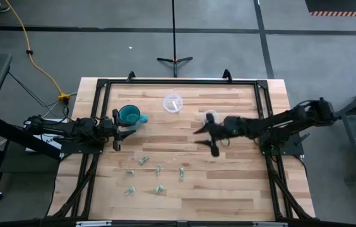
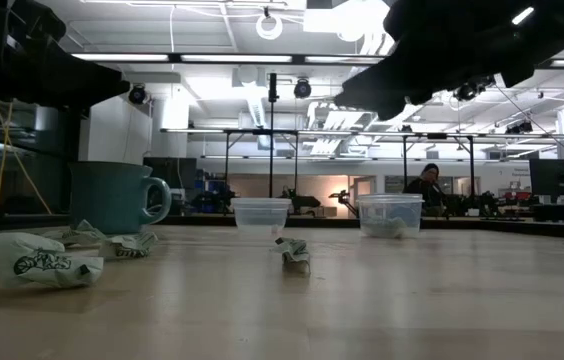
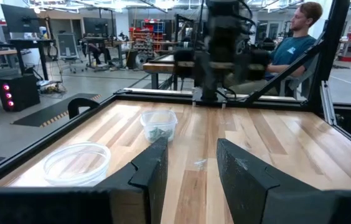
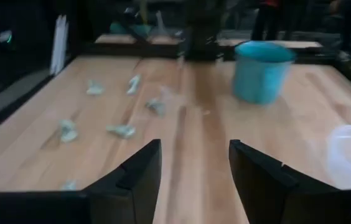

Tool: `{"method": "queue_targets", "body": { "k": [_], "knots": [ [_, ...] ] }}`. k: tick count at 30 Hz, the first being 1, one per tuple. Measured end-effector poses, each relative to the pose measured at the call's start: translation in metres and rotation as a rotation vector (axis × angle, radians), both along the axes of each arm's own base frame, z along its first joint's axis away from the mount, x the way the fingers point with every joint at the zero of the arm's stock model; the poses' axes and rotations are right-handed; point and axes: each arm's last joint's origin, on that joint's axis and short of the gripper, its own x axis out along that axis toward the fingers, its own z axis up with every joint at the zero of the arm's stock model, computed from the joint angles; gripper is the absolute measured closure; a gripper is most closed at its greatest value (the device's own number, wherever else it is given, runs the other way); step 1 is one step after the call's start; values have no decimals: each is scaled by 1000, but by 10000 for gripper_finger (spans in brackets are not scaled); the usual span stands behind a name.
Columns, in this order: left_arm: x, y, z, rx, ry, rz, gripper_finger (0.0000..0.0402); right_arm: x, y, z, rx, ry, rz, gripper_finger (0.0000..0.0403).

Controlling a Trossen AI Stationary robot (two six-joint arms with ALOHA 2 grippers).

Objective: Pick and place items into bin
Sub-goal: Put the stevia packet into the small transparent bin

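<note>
The right end effector (image 1: 208,140), fingers apart and empty, hangs at frame center, with the items (image 1: 158,169) scattered lower left of it, nearer the open left end effector (image 1: 118,132).

teal mug (image 1: 129,115); pale green items (image 1: 158,169)

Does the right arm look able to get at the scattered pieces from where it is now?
Probably yes. The right end effector hangs open above bare table, and the pieces lie on open wood beyond it. The teal mug stands off to one side.
</note>
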Motion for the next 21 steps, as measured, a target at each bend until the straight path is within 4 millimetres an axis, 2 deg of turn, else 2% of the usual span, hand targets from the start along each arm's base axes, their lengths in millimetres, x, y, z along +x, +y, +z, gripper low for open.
{"method": "queue_targets", "body": {
  "k": [10, 15, 21],
  "knots": [
    [0, 0, 0, -3, -1, 1, 229, 52, 66, -36, -163, 132, 228, 182],
    [0, 0, 0, -4, -1, 1, 229, 69, 83, -52, -163, 196, 292, 165],
    [0, 0, 0, -4, -1, 1, 229, 87, 97, -76, -172, 272, 324, 168]
  ]
}}
